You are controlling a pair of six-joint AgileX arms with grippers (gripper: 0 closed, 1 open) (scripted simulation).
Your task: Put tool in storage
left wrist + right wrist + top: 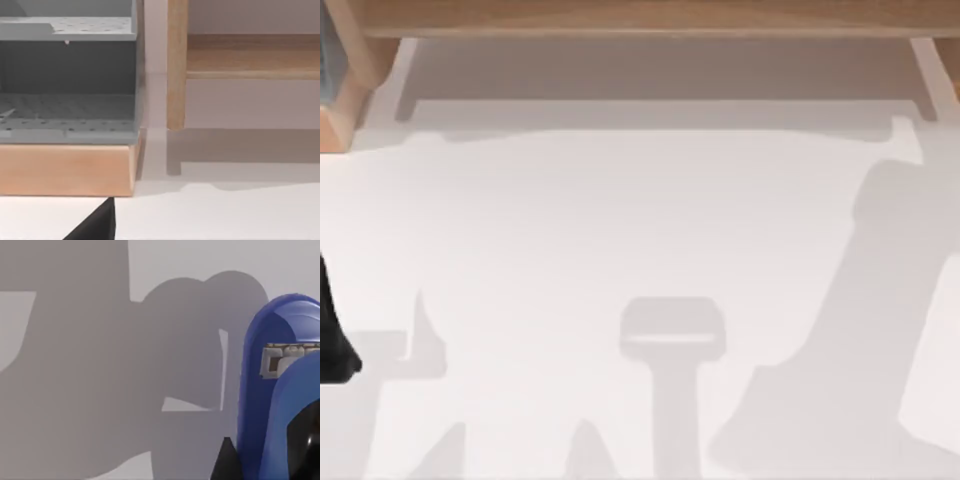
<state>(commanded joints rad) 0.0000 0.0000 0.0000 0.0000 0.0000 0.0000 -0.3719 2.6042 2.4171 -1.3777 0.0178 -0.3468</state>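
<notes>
The tool is the blue body at my right gripper. The storage (65, 110) is a grey perforated shelf unit on a light wooden base; the left wrist view faces it close up, and its corner (328, 60) shows at the top view's far left. A black pointed shape (335, 335) sits at the table's left edge, and it appears as a wedge (95, 225) just before the storage base. I cannot tell whether it belongs to my left gripper. In the right wrist view, this rounded blue body (280, 390) with a black part stands close to the camera, beside a small black wedge (227, 460).
A light wooden frame (640, 18) runs along the back of the white table (640, 220), with a wooden post (176, 65) standing right of the storage. Arm shadows lie across the table's front and right.
</notes>
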